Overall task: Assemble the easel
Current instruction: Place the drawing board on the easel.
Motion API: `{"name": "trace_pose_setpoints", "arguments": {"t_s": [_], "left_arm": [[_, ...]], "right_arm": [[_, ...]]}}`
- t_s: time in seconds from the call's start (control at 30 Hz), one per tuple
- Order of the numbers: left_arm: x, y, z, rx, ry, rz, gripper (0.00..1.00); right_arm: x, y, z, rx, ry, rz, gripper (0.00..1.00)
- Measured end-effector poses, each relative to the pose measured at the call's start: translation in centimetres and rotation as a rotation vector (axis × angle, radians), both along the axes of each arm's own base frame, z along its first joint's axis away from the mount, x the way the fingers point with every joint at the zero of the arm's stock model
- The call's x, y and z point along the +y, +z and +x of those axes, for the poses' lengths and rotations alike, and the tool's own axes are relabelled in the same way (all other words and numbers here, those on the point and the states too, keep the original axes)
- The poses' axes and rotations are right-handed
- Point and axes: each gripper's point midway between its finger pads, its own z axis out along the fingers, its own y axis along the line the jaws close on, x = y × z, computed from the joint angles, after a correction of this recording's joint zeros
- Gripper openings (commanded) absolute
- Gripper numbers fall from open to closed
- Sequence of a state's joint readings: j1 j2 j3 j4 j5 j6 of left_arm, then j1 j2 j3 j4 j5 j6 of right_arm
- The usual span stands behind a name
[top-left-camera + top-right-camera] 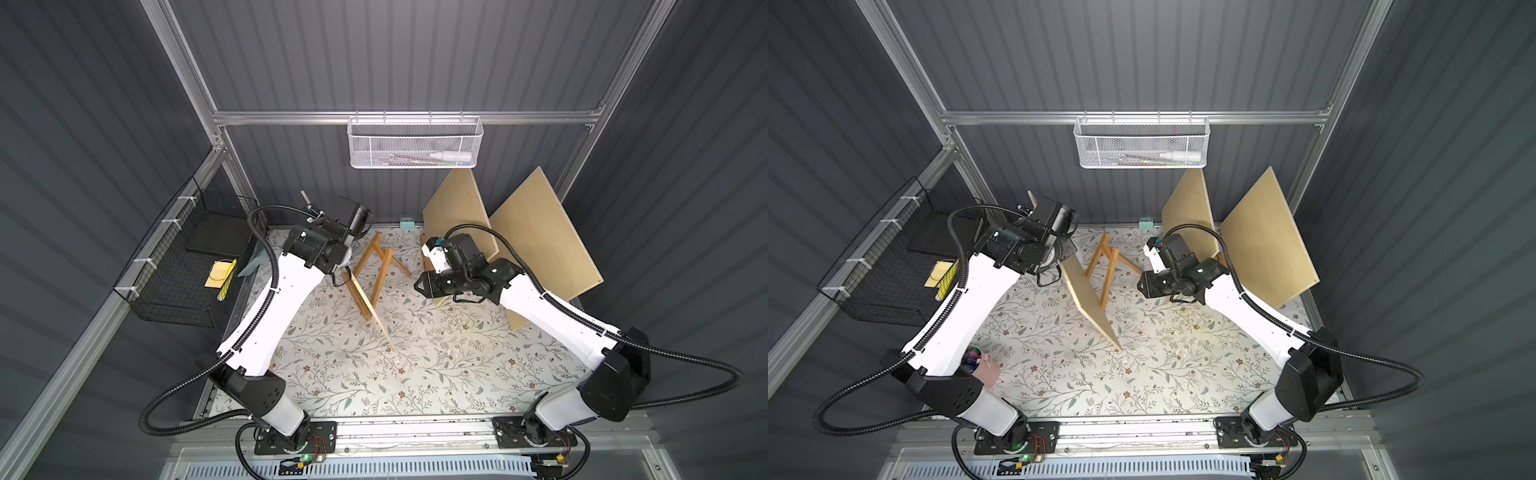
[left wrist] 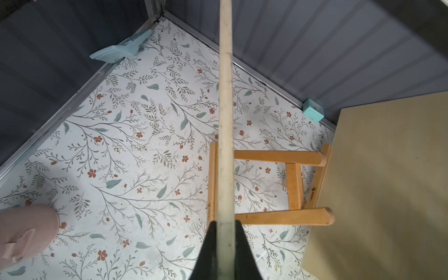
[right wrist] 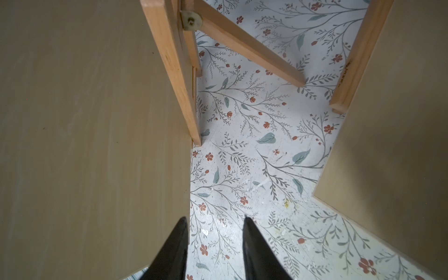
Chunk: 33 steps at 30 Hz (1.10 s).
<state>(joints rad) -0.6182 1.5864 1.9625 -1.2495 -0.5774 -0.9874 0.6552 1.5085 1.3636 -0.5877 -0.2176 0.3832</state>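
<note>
Pinching a thin board (image 2: 225,97), left gripper (image 2: 225,221) is clamped; right gripper (image 3: 215,218) gapes empty near easel (image 2: 278,157).

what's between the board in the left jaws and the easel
Nothing visible. The board, clamped by the left gripper, stands right beside the easel; the right gripper, open and empty, is on the easel's other side.

Pink holder (image 2: 26,232), perhaps a cup, half beyond the left-wrist view's edge.
</note>
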Motion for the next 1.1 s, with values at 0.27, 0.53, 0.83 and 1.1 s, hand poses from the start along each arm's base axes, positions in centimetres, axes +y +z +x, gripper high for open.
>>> {"name": "trace_pose_setpoints", "arguments": {"t_s": [0.27,0.53,0.83,1.1], "left_arm": [[-2.4,-0.7,-0.8,-0.006,-0.007,0.022,0.0],[-4.0,-0.5,0.9,0.001,-0.007,0.048,0.45],[-5.8,0.0,2.8,-0.029,-0.029,0.032,0.7],[-9.1,0.2,5.5,-0.063,-0.083,-0.018,0.72]], "right_arm": [[-0.5,0.8,-1.2,-0.013,0.017,0.034,0.39],[-1.5,1.8,-1.7,-0.039,0.004,0.057,0.38],[-1.7,2.2,-1.6,-0.054,-0.003,0.07,0.36],[-2.4,2.1,-1.4,-0.053,-0.024,0.071,0.36]]}}
